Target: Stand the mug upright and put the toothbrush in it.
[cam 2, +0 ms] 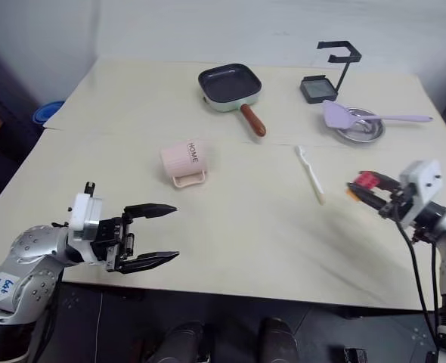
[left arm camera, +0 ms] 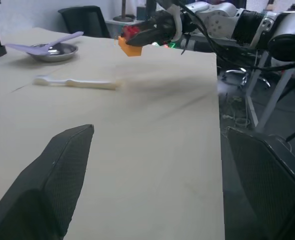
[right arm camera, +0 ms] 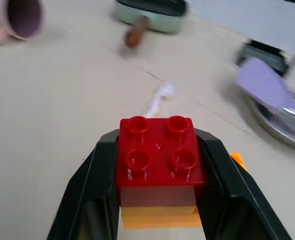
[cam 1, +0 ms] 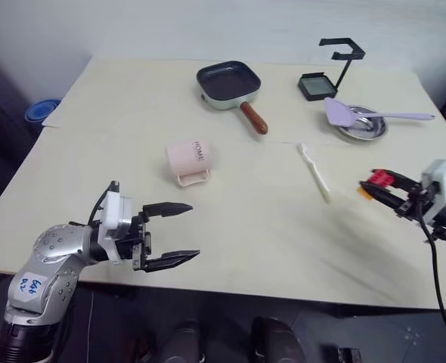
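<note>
The pale pink mug point(cam 1: 187, 161) lies on its side at the middle of the table point(cam 1: 132, 106), handle toward the front edge, its purplish mouth point(right arm camera: 22, 17) facing the right arm. The white toothbrush point(cam 1: 314, 172) lies flat to the mug's right. My left gripper point(cam 1: 194, 230) hovers open over the front edge, below and left of the mug, holding nothing. To the right of the toothbrush, my right gripper point(cam 1: 370, 186) is shut on a red brick point(right arm camera: 158, 160) stacked on an orange brick point(right arm camera: 157, 216).
A green frying pan point(cam 1: 229, 83) with a brown handle sits behind the mug. At the back right stand a black rack point(cam 1: 336, 68) and a metal dish point(cam 1: 363, 127) with a lilac spatula point(cam 1: 344, 113) across it. A blue container point(cam 1: 41, 111) sits off the table's left.
</note>
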